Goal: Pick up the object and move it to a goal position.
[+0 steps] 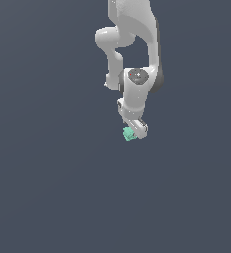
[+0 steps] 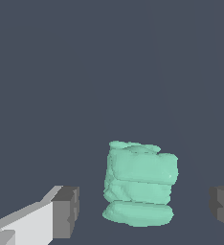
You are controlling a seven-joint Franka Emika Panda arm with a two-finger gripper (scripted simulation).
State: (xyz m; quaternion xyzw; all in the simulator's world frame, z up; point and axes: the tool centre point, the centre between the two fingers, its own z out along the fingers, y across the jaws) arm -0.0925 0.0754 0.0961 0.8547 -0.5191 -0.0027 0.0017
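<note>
The object is a small mint-green lumpy block. In the wrist view it sits between my two dark finger pads, with a clear gap on each side. My gripper is open and touches nothing. In the exterior view the object shows as a tiny green lump just at the exterior view's left of the gripper, at the lower end of the white arm. The fingers themselves are mostly hidden by the hand there.
A plain dark blue-grey surface fills both views. No other objects, walls or edges show.
</note>
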